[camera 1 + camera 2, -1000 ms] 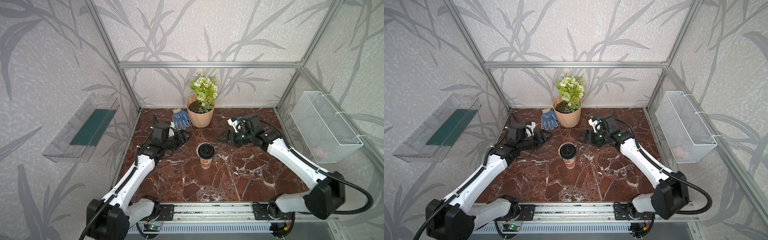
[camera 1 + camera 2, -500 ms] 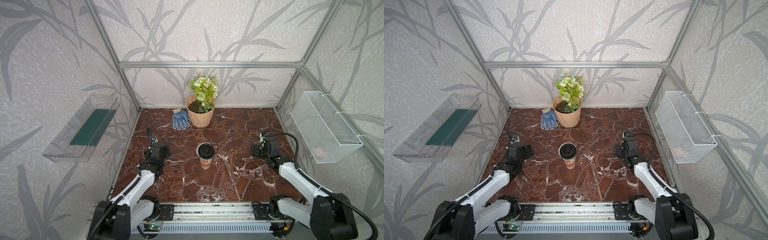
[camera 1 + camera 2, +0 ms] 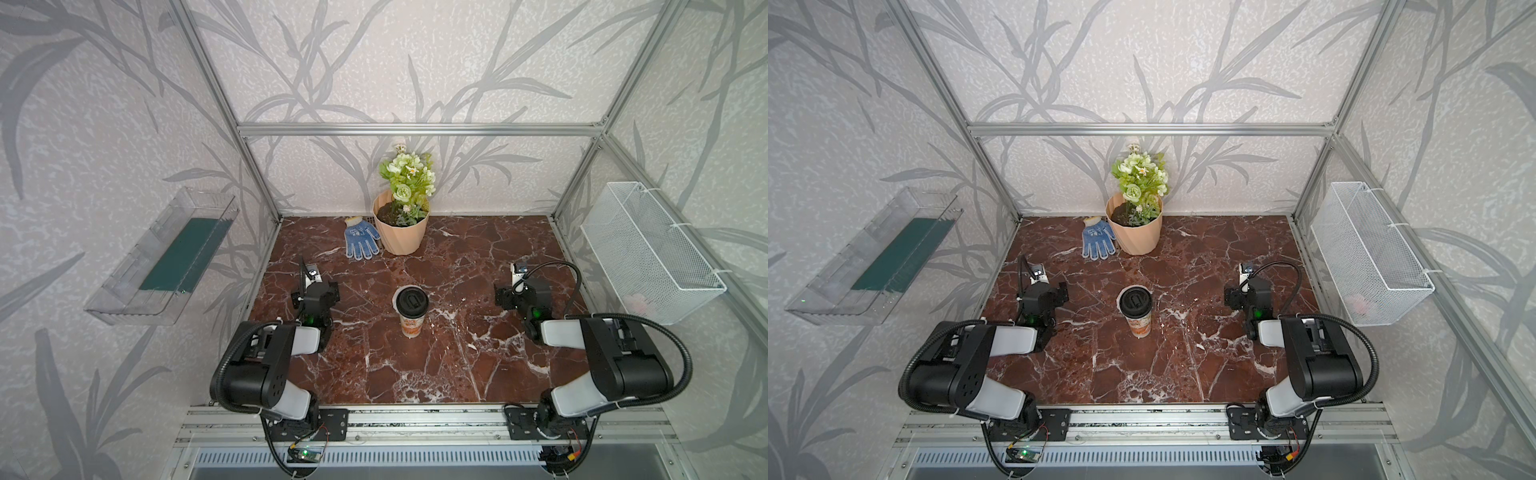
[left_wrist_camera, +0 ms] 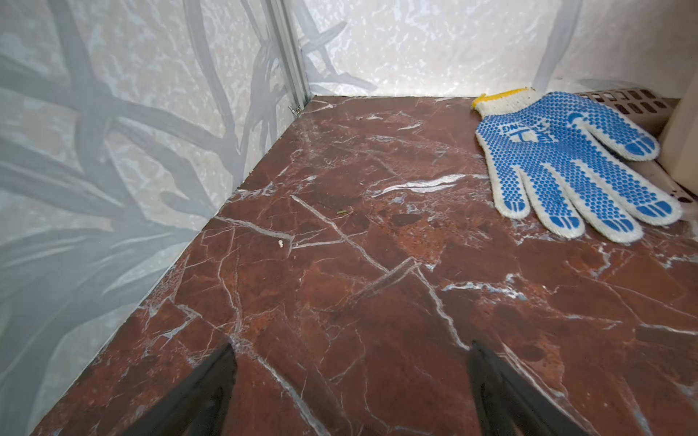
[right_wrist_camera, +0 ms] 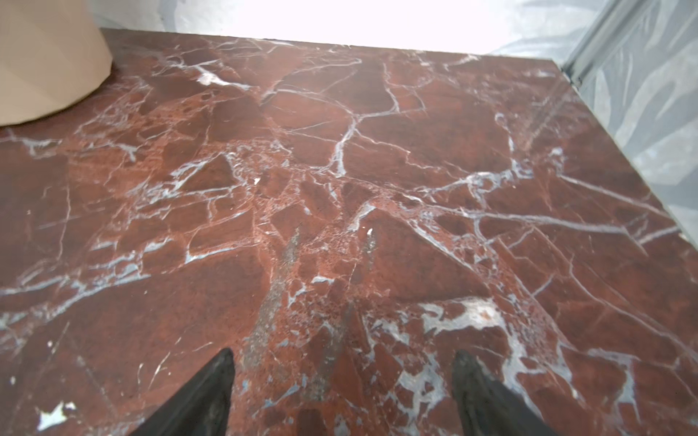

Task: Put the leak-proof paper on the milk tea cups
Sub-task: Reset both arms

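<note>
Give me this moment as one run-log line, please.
left gripper: open, empty | right gripper: open, empty | cup: upright, black lid on | paper: not in view

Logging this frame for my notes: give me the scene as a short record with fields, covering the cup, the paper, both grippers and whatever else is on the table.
cup: upright, mid-table
lid: black, on the cup
paper: not visible
left gripper: open, empty, apart from the cup
right gripper: open, empty, apart from the cup
glove: flat, beside the pot, at the back
</note>
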`<state>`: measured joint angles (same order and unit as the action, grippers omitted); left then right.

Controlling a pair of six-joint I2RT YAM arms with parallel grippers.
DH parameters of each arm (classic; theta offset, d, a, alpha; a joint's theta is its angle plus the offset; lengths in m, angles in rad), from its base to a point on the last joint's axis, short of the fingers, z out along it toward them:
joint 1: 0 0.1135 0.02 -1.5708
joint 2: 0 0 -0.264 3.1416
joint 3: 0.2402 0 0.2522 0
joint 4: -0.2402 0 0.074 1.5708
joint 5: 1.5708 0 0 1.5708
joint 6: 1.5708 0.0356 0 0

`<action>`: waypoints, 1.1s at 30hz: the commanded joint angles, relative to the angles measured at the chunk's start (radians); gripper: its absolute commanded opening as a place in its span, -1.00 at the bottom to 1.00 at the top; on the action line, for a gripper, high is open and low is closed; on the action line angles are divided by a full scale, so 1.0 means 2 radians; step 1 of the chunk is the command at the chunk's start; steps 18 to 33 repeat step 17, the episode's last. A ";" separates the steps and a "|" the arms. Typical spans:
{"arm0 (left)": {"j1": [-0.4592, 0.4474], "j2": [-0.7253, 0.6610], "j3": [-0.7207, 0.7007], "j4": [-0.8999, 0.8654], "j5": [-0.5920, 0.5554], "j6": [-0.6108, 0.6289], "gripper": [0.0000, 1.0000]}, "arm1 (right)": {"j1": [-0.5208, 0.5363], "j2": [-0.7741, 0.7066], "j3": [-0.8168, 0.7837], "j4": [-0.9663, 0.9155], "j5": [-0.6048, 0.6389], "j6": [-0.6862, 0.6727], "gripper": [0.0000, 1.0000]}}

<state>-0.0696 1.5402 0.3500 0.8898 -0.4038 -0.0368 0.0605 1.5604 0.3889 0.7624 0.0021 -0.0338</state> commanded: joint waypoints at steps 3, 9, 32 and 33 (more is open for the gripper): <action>0.022 0.015 0.010 0.038 0.017 -0.015 0.95 | 0.007 -0.012 0.010 0.032 -0.005 -0.013 0.98; 0.021 0.019 0.007 0.051 0.017 -0.009 0.99 | 0.007 -0.011 0.010 0.035 -0.005 -0.014 0.98; 0.021 0.018 0.008 0.048 0.019 -0.010 0.98 | 0.012 -0.009 0.014 0.030 0.000 -0.018 0.98; 0.021 0.018 0.008 0.048 0.019 -0.010 0.98 | 0.012 -0.009 0.014 0.030 0.000 -0.018 0.98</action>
